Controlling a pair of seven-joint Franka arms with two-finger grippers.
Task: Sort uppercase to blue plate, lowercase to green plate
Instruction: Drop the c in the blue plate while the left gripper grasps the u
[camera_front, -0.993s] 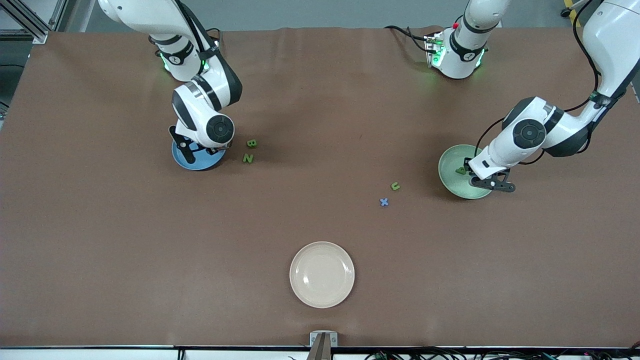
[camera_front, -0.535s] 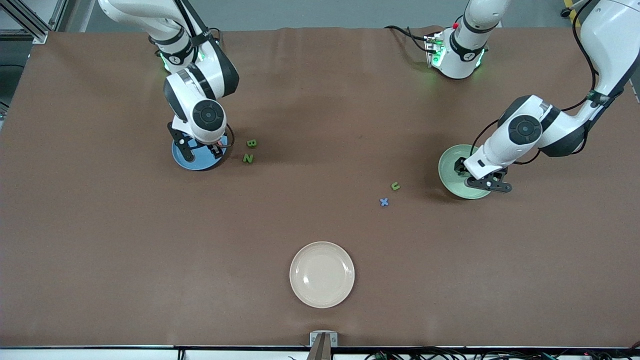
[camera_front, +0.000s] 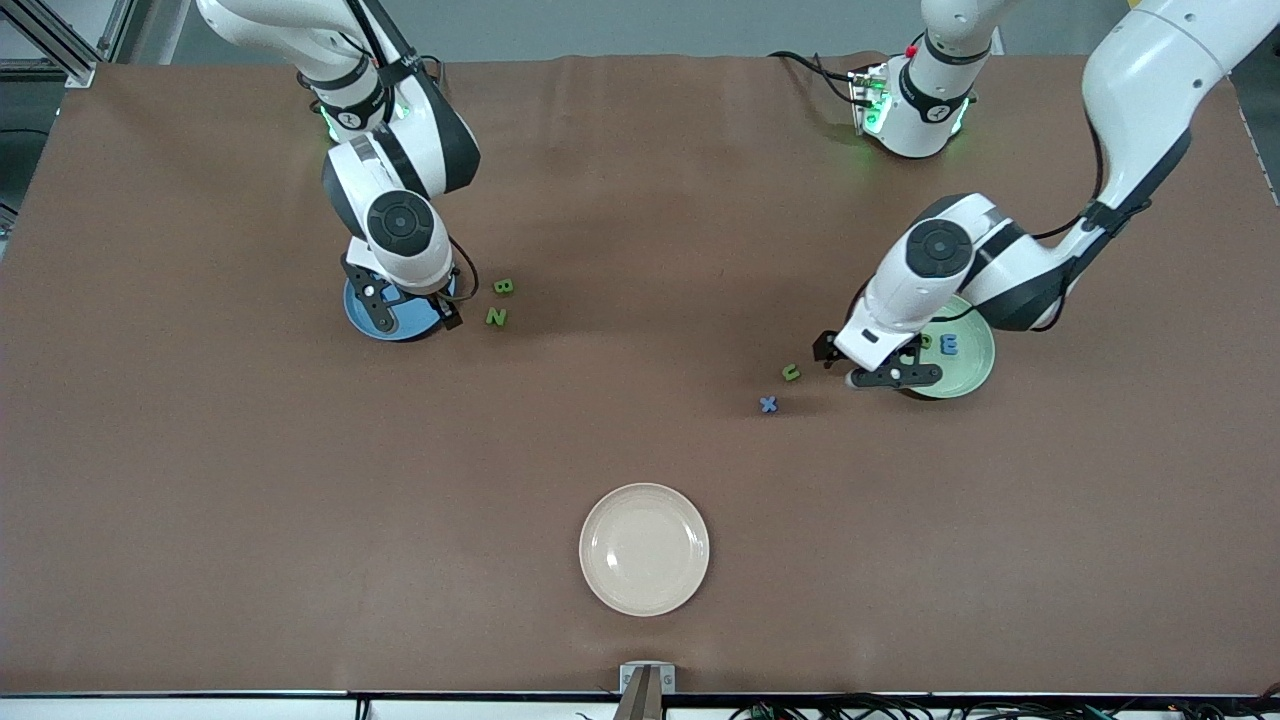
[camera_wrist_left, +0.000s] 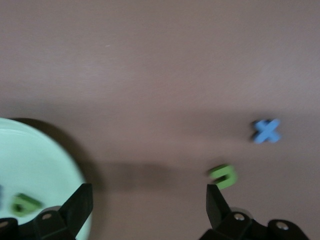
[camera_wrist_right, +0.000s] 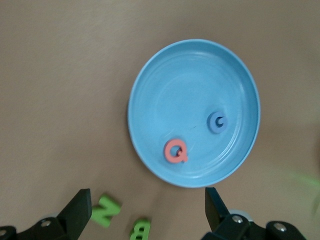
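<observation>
Blue plate (camera_wrist_right: 150, 75) with pink Q (camera_wrist_right: 176, 150) and blue G (camera_wrist_right: 218, 121) lies under the released right gripper (camera_front: 410, 315), green B (camera_front: 504, 287) and N (camera_front: 496, 316) beside it, while the released left gripper (camera_front: 845, 365) hangs between the green plate (camera_front: 978, 360) and green u (camera_front: 791, 372), near blue x (camera_front: 768, 404).
</observation>
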